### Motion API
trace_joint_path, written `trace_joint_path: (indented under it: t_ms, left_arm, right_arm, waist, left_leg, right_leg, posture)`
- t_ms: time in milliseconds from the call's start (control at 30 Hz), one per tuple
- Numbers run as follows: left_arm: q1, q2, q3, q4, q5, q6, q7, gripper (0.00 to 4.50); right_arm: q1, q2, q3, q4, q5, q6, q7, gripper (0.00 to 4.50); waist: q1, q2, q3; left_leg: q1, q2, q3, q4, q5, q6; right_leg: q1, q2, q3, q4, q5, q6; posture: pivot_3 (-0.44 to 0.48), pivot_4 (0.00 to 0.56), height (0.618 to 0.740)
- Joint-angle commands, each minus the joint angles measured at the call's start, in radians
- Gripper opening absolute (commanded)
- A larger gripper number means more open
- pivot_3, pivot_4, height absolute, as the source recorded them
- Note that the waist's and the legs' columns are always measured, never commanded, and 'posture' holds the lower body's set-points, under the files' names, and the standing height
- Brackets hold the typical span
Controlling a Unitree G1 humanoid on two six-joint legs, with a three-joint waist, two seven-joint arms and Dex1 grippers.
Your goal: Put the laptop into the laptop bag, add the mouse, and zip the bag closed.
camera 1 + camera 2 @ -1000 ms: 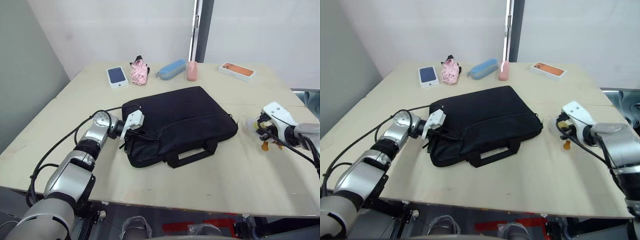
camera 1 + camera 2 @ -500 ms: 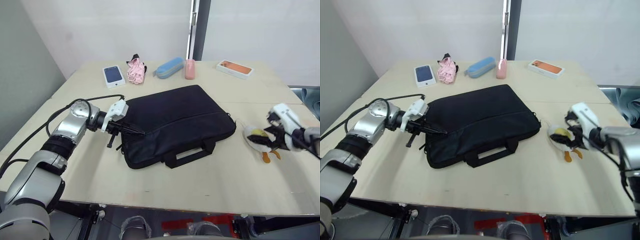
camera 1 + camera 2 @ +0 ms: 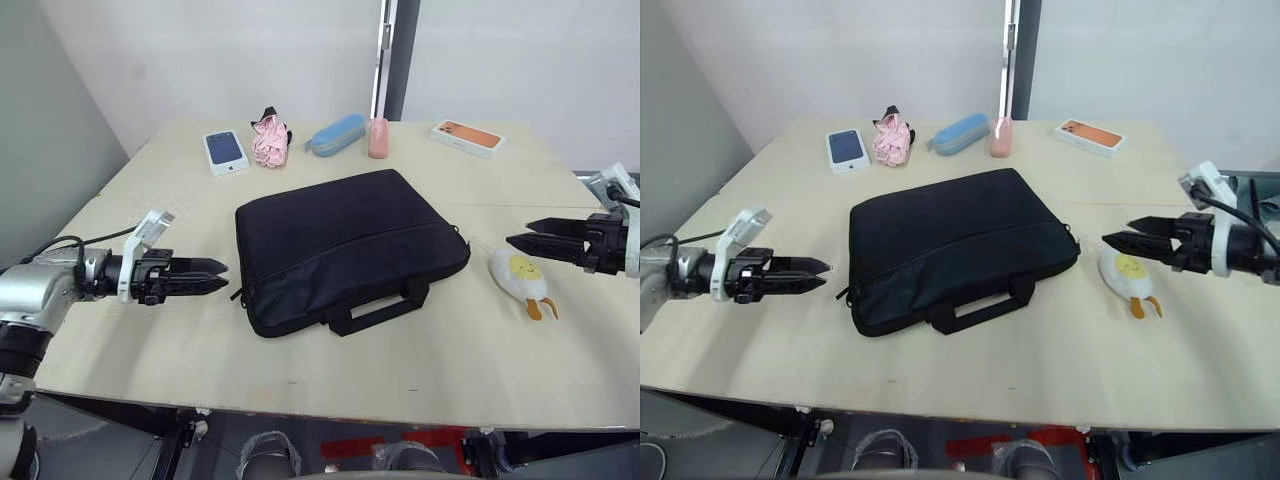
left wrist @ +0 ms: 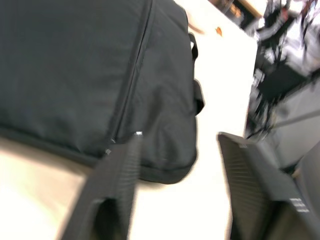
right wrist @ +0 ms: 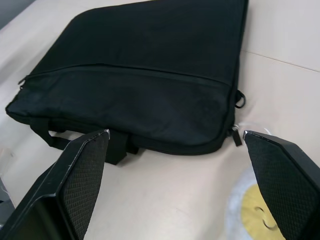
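The black laptop bag lies flat in the middle of the table, its strap handle toward the front, and its zip looks closed. The laptop and the mouse are hidden or out of view. My left gripper hovers just left of the bag's left end, open and empty, apart from the fabric. In the left wrist view the bag lies beyond the spread fingers. My right gripper is open to the right of the bag, empty, above a white-and-yellow egg-like toy.
Along the back of the table lie a phone box with a blue screen, a pink crumpled cloth, a blue pouch, a pink object and an orange phone box.
My left gripper let go at the bag's left corner, drew back to the left and opened. My right gripper opened, pulled back to the right, and the toy now lies free on the table.
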Motion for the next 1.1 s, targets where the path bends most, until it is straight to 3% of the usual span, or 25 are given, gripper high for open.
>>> trace_joint_path:
  t_ms: [33,133,233,400,733,900,1000,1033,1100]
  left_arm:
    - [0.039,-0.018,0.041,-0.015,-0.046,0.171,0.090,3.66]
    - [0.048,-0.077,0.082,-0.025,-0.112,0.317,0.170,3.66]
    - [0.060,-0.116,0.082,-0.072,-0.123,0.373,0.227,3.66]
    - [0.013,-0.264,0.089,-0.062,-0.112,0.438,0.386,3.66]
    - [-0.029,-0.382,0.056,-0.043,-0.059,0.411,0.486,3.66]
    - [-0.039,-0.377,0.052,-0.035,-0.048,0.401,0.479,3.66]
    - [-0.047,-0.379,0.059,-0.018,-0.031,0.393,0.493,3.69]
    - [-0.050,-0.381,0.068,-0.014,-0.035,0.392,0.493,3.15]
    - [-0.052,-0.381,0.078,-0.017,-0.038,0.393,0.494,2.48]
  right_arm:
    - [-0.061,0.039,0.109,0.067,-0.032,-0.042,-0.014,4.50]
    - [-0.157,0.088,0.220,0.195,-0.091,-0.076,-0.017,4.50]
    - [-0.207,0.103,0.288,0.276,-0.136,-0.118,0.003,4.50]
    - [-0.307,0.142,0.358,0.478,-0.233,-0.205,-0.005,4.50]
    - [-0.412,0.200,0.393,0.727,-0.345,-0.270,-0.004,4.50]
    - [-0.435,0.242,0.411,0.784,-0.381,-0.273,0.007,4.50]
    - [-0.432,0.264,0.413,0.810,-0.403,-0.275,-0.004,3.77]
    - [-0.432,0.269,0.407,0.819,-0.406,-0.278,-0.007,3.39]
    - [-0.429,0.276,0.398,0.820,-0.402,-0.283,-0.002,2.68]
  waist:
    - [-0.001,0.000,0.000]
    - [0.000,0.000,0.000]
    - [0.007,-0.001,0.000]
    - [0.007,-0.001,0.000]
    - [0.010,-0.002,0.000]
    - [0.009,-0.002,0.000]
    - [0.008,-0.002,0.000]
    - [0.006,-0.002,0.000]
    - [0.005,-0.002,0.000]
  left_leg:
    - [0.000,0.000,0.000,0.000,0.000,0.000]
    - [-0.001,0.000,-0.001,0.003,0.000,0.000]
    - [-0.003,-0.001,-0.002,0.004,0.000,0.001]
    - [-0.006,-0.003,-0.004,0.006,0.001,0.004]
    - [-0.014,-0.003,-0.007,0.015,0.001,0.006]
    - [-0.014,-0.004,-0.008,0.021,0.001,0.008]
    - [-0.014,-0.004,-0.008,0.022,0.002,0.008]
    - [-0.013,-0.004,-0.008,0.022,0.002,0.008]
    - [-0.013,-0.004,-0.008,0.023,0.002,0.008]
  right_leg:
    - [0.000,0.000,0.000,0.001,0.000,0.000]
    - [-0.001,0.000,0.000,0.002,0.000,0.000]
    - [-0.002,-0.001,-0.001,0.002,0.000,0.000]
    - [-0.002,-0.002,-0.003,0.001,0.000,-0.001]
    - [-0.005,-0.002,-0.005,0.008,0.001,-0.001]
    - [-0.005,-0.004,-0.005,0.013,0.002,-0.003]
    - [-0.005,-0.005,-0.005,0.015,0.002,-0.003]
    - [-0.005,-0.005,-0.005,0.016,0.002,-0.003]
    - [-0.005,-0.005,-0.005,0.016,0.002,-0.003]
  posture:
    - [0.000,0.150,0.740]
    - [0.000,0.150,0.740]
    - [0.000,0.150,0.740]
    - [0.000,0.150,0.740]
    - [0.000,0.150,0.740]
    - [0.000,0.150,0.740]
    - [0.000,0.150,0.740]
    - [0.000,0.150,0.740]
    - [0.000,0.150,0.740]
